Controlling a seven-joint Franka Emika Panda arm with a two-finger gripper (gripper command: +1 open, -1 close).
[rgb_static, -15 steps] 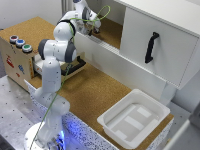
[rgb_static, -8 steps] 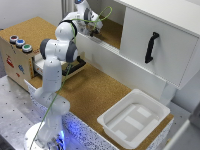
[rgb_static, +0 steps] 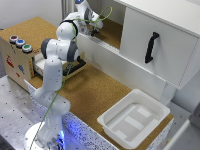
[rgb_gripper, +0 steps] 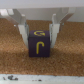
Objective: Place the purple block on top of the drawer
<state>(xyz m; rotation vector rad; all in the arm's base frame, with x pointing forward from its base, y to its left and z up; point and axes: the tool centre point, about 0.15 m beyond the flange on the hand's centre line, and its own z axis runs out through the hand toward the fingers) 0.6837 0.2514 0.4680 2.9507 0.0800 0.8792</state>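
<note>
While the arm reaches far back over the cork surface, the gripper hangs over the purple block, which rests on the cork with a yellow mark on its near face. The two fingers stand spread on either side of the block, close to its flanks, but the wrist view does not show them pressing it, so they read as open around it rather than clamped. The step in hand looks like the grasp itself. What follows would call for closing on the block, lifting it straight up, and carrying it across to the drawer, the small wooden box at the exterior view's left with three coloured buttons on its front. The flat cork top above those buttons offers a landing spot. A white wall and the white cabinet stand close to the gripper's position, so the lift needs height first. The white tub sits well apart.
</note>
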